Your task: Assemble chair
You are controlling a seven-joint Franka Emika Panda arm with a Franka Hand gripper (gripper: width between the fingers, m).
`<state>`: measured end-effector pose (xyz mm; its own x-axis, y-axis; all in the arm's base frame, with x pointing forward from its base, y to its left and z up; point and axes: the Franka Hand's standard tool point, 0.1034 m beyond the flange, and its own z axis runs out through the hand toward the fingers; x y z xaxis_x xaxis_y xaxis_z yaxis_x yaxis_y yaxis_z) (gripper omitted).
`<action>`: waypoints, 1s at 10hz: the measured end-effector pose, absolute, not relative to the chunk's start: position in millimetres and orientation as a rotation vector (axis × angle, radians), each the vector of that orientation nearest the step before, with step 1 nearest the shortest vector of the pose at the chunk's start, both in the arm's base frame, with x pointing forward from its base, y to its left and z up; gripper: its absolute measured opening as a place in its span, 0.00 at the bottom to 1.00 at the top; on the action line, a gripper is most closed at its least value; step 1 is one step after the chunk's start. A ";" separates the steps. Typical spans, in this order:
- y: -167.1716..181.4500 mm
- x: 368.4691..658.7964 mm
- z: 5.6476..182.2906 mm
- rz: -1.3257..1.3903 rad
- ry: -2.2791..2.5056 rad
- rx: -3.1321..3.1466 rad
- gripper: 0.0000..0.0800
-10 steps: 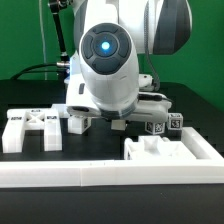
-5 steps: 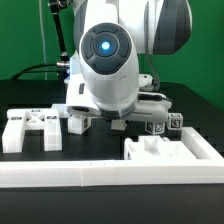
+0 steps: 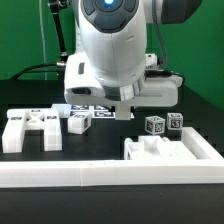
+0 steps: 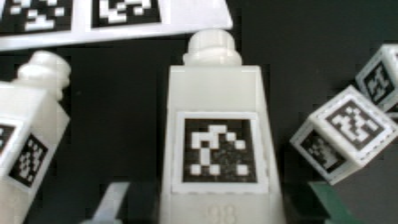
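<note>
White chair leg (image 4: 217, 120) shows between the gripper's (image 4: 222, 203) spread fingers (image 4: 112, 203) in wrist view; hold unclear.

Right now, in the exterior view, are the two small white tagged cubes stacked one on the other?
No, the small white cubes stand side by side on the black table.

Exterior view: low, near table (image 3: 205, 118) height, set outside the white border frame (image 3: 110, 176), facing the arm (image 3: 110, 50) head-on at close range, so that the arm fills the upper middle. Wrist view: carried on the arm, pointing down, very close over a tagged leg (image 4: 217, 120). Shared ground: the marker board (image 3: 95, 108) and the table beside it.
</note>
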<state>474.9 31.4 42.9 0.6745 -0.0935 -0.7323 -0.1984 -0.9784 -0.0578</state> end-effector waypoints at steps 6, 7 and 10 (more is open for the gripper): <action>27.3 514.5 66.0 0.750 0.192 -2.926 0.36; 27.4 525.6 72.5 0.650 0.188 -2.956 0.36; 25.9 533.2 68.3 0.312 0.199 -3.031 0.36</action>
